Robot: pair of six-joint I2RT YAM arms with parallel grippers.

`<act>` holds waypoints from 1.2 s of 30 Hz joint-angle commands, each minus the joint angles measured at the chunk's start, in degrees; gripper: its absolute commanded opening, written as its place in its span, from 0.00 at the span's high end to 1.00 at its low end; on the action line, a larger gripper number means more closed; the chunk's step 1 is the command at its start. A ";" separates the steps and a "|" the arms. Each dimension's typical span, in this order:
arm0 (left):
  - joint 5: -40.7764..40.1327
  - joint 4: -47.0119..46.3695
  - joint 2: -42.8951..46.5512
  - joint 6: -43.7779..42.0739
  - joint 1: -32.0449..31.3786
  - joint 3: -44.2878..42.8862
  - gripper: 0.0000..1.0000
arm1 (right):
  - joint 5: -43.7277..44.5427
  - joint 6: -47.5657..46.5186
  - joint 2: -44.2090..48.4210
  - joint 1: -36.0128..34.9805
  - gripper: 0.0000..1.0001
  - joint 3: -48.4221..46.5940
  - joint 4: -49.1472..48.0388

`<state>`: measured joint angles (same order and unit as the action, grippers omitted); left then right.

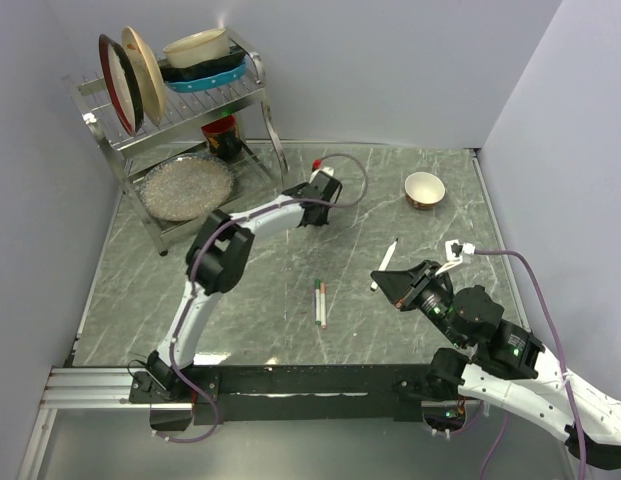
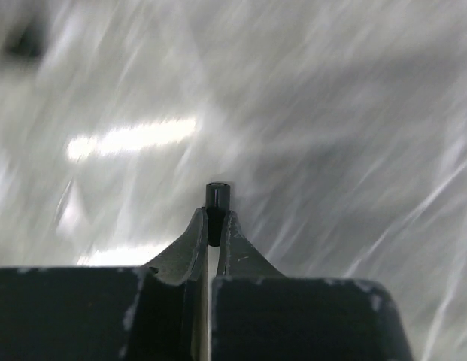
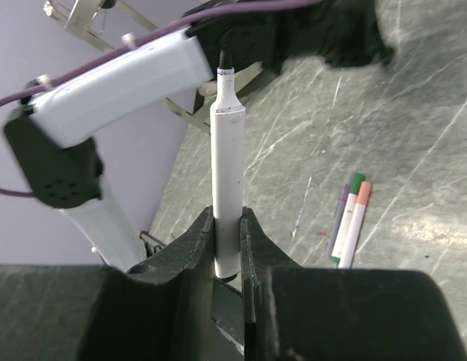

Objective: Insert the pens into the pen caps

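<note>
Listing by view, we enter what each camera holds. Overhead view: left gripper (image 1: 323, 190) reached out to the far middle of the table (image 1: 260, 280), just right of the dish rack (image 1: 180, 110). The right gripper (image 1: 390, 280) is on the near right, carrying a white pen (image 1: 386, 258) whose long axis runs away from the bases and leans slightly right. Three capped pens (image 1: 321, 303) lie side by side between the arms, touched by neither, and a bowl (image 1: 424, 189) stands far right. Left wrist view: left gripper (image 2: 214, 218) has its jaws pressed together on a black cap (image 2: 217, 197), a short tube jutting just past the fingertips. The background is smeared, and we cannot tell whether the cap's open mouth faces outward. Right wrist view: right gripper (image 3: 228, 226) has its jaws drawn in tight on the lower barrel of the white pen (image 3: 227, 165). The pen's bare dark tip (image 3: 222, 59) points away from the palm, with the left arm (image 3: 120, 83) behind it. The capped pens (image 3: 352, 214) lie on the table off to the right. Our judgement: the cap lies beyond and to the left of the pen's tip, well apart from it. The coming move turns on bringing the cap's axis into line with the barrel before closing that gap.
</note>
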<state>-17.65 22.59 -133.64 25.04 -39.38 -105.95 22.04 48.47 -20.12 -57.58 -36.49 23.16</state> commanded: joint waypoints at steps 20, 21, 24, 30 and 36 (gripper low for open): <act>-0.02 14.50 36.44 18.65 -1.41 46.10 0.77 | -10.18 10.59 -4.76 0.01 1.00 -2.45 -0.30; 0.33 14.67 36.00 18.30 -1.32 45.58 0.75 | -10.09 10.59 -4.58 0.01 1.00 -2.53 -0.13; 0.25 16.17 33.81 17.77 -1.32 44.52 0.68 | -9.91 10.51 -3.79 0.10 1.00 -2.71 0.48; 0.95 15.12 31.78 17.15 -0.71 45.04 0.63 | -9.65 10.59 -2.82 0.01 1.00 -2.18 0.66; 3.50 13.18 30.38 15.75 0.96 44.25 0.66 | -9.74 9.89 -3.35 0.10 1.00 -2.44 -0.04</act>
<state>-16.71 37.65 -99.92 42.11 -39.46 -61.17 12.34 58.70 -23.49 -57.58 -37.60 25.32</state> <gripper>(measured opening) 0.347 0.201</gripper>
